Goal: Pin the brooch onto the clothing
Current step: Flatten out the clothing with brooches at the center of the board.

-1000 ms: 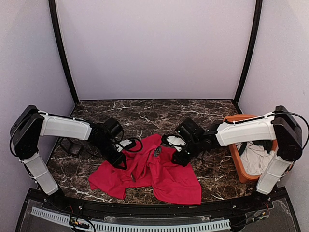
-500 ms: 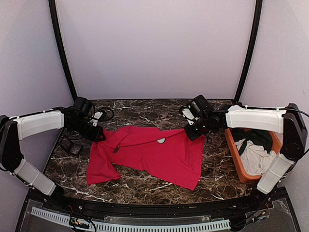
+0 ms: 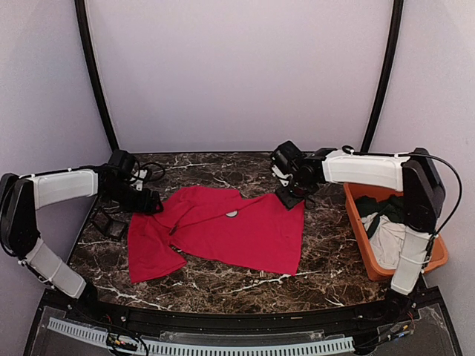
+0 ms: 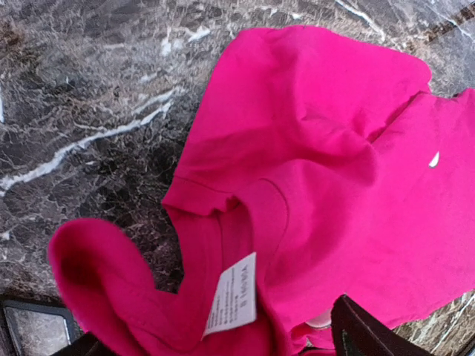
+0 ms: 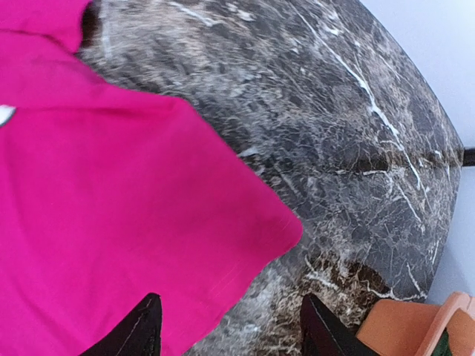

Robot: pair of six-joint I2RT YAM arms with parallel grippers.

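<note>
Red T-shirt [image 3: 223, 233] spread on table [image 3: 223, 167], long axis left-right. Left hand [image 3: 151, 203] at shirt's far-left edge, right hand [image 3: 289, 199] at far-right corner; both with fingers wide apart, gripping nothing. Pale spot [image 3: 232, 214] near shirt's middle, maybe brooch; right hand nearer.

The left arm [image 3: 67, 189] is stretched inward from the left and the right arm [image 3: 367, 169] from the right, both held low. The left hand [image 3: 151, 202] is seen with fingers [image 4: 367, 334] spread wide. The right hand [image 3: 288, 196] is likewise parted.
</note>
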